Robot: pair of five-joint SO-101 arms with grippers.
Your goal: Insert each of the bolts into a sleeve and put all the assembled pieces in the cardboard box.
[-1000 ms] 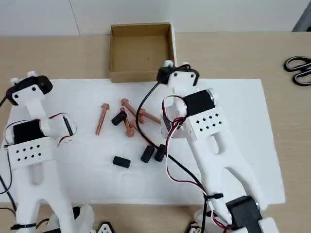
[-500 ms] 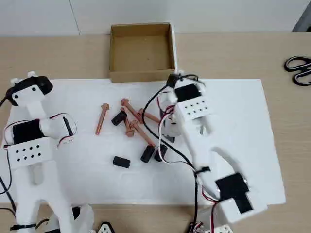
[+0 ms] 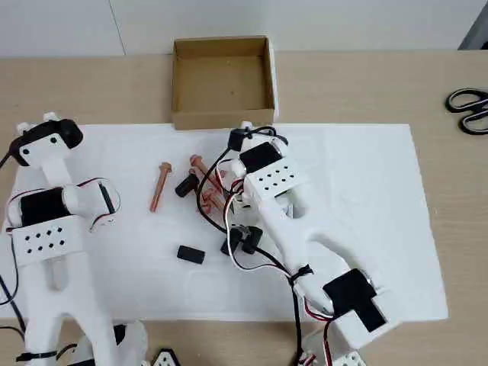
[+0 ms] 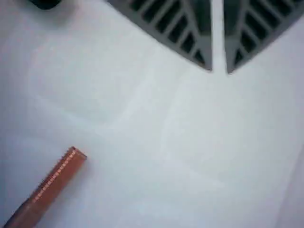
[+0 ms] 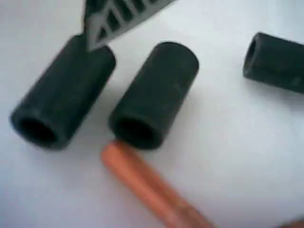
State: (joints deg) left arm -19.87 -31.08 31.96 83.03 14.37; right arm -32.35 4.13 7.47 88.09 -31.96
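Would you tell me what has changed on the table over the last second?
The right arm pulled back from the cardboard box and swung left, so its wrist view now looks closely at two black sleeves and the tip of a bolt. No grasp or release is visible. The left arm, the lone bolt and the separate sleeve stayed put.

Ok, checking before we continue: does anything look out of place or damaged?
Nothing damaged or spilled. Bolts and sleeves lie loose on the white sheet, the cardboard box upright; only the scissors off the sheet seem unrelated.
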